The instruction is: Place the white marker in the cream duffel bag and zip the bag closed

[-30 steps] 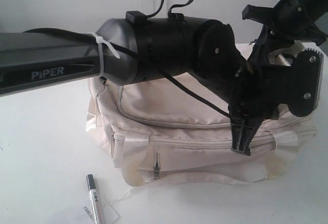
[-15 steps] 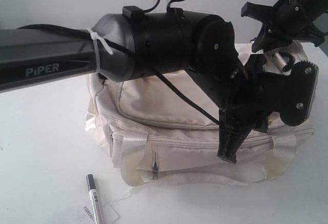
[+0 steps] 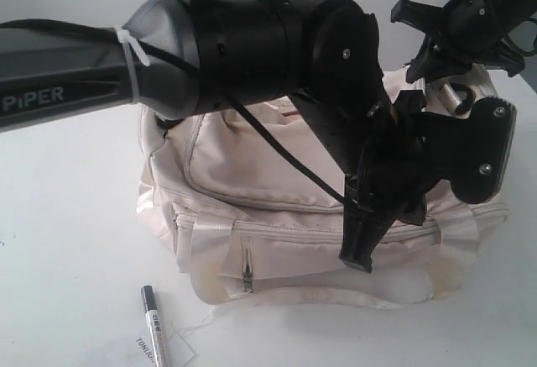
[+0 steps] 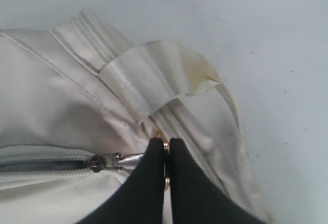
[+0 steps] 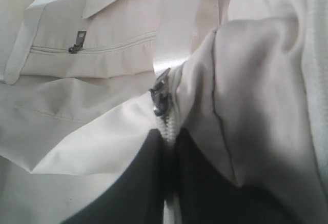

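White marker [image 3: 154, 330], slim silvery barrel with dark print and black cap, lies on the white tabletop [image 3: 67, 241] in front of the bag's left end. It is outside the bag, overlapping a flat white paper tag [image 3: 141, 352], well apart from both grippers. Large soft cream duffel bag [image 3: 252, 174] sits mid-table, front zip pocket facing the exterior camera, shiny webbing straps running down its front. Left gripper [image 4: 164, 145], black fingers, is clenched tight on the gold ring [image 4: 159, 134] of the metal zipper pull [image 4: 110, 161], just beside a shiny webbing strap [image 4: 146, 78]. In the exterior view this arm reaches across the bag from the left, fingers out of sight. Right gripper [image 5: 169, 134] is pinched closed on the cream duffel bag's zipper tape, just next to a grey metal slider [image 5: 161, 96], with fabric bunched around it. Cannot tell how far the top zip is closed; the arm blocks it.
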Robot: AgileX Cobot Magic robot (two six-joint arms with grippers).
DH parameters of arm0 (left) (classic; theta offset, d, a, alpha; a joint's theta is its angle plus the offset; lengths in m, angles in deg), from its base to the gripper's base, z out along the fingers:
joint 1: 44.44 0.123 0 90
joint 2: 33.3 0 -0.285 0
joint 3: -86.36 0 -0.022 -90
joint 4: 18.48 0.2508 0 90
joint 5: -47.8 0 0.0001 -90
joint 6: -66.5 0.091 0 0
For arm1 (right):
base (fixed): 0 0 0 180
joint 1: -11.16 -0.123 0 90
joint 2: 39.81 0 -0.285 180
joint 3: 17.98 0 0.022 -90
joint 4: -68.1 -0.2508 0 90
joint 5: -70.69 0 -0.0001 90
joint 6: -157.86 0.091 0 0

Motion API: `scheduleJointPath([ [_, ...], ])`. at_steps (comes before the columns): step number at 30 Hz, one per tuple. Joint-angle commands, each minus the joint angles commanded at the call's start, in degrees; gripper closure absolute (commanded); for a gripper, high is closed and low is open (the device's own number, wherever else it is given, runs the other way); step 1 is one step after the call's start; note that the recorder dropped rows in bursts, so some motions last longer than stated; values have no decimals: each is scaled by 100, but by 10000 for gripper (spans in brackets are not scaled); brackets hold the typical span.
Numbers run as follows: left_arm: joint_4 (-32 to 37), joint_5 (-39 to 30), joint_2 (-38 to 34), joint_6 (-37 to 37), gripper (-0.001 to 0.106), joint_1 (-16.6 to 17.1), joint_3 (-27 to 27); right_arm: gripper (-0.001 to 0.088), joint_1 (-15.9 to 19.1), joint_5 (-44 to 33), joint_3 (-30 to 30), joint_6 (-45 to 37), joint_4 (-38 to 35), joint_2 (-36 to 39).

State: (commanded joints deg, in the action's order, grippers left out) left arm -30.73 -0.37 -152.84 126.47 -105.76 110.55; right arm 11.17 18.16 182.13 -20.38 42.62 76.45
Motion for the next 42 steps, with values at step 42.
scheduleJointPath([
  [42,336,-103,47,-496,1053,0,0,868,0,295,0,-661,2,102],
])
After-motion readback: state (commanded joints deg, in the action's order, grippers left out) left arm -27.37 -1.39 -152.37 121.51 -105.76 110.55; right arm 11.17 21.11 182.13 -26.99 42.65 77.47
